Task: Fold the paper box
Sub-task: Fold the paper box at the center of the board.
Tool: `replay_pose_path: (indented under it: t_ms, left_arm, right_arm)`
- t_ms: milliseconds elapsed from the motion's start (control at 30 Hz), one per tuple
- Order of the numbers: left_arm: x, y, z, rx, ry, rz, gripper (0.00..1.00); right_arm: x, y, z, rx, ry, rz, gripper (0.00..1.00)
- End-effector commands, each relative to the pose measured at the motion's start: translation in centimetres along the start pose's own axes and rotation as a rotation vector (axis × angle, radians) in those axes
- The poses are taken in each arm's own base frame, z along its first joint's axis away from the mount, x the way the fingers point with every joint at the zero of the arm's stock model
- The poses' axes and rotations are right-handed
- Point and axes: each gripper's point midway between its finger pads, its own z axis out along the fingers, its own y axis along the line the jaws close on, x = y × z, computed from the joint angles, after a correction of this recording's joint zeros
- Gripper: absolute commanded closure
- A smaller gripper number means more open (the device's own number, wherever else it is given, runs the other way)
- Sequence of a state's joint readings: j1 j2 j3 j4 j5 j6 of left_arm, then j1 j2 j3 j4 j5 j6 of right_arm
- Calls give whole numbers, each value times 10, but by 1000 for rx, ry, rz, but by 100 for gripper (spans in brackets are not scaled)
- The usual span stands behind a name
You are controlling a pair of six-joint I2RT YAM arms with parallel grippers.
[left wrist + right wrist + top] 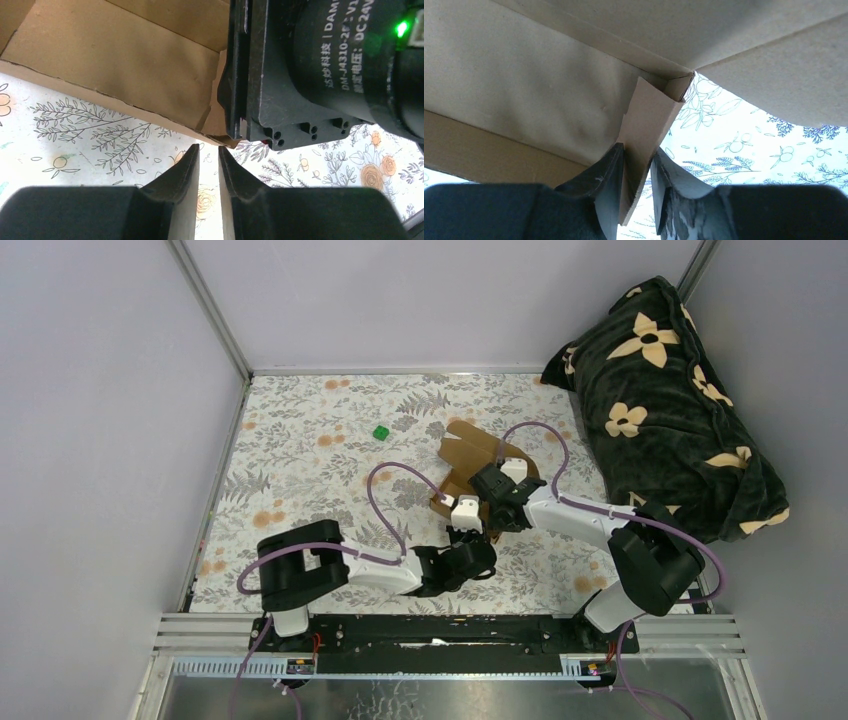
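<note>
The paper box (468, 448) is plain brown cardboard, partly folded, lying on the flowered cloth at mid-table. In the left wrist view its panel (125, 55) lies just beyond the fingertips. My left gripper (209, 147) stands at the box's near edge (461, 522), its jaws a narrow gap apart with only the cloth showing between them. My right gripper (491, 486) reaches in from the right. In its wrist view a creased flap of the paper box (646, 115) runs down between the fingers of the right gripper (638, 147), which stand open around it.
A tiny green cube (381, 432) sits on the cloth at the back left of the box. A dark cushion with pale flowers (670, 390) fills the back right corner. The right arm's black motor housing (325, 65) hangs close to my left gripper. Walls close three sides.
</note>
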State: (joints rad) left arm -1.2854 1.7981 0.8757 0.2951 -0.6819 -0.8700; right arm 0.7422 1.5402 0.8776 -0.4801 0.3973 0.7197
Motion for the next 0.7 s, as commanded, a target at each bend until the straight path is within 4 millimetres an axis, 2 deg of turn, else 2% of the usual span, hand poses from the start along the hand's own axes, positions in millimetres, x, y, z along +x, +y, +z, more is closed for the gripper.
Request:
replay_pose_path:
  t_ms: [0,333,667]
  left_arm:
    - [-33,-65,2,165,-55,3,74]
    - [-38,-75,10,145,-64,-27,74]
    - [-40,-75,13,137,-73,-34,73]
  right_arm:
    - [21,15,-2,-30,21,-73,67]
    - [27,16,0,-42,38,-73,71]
    - [31,16,1,-47,51,-86,74]
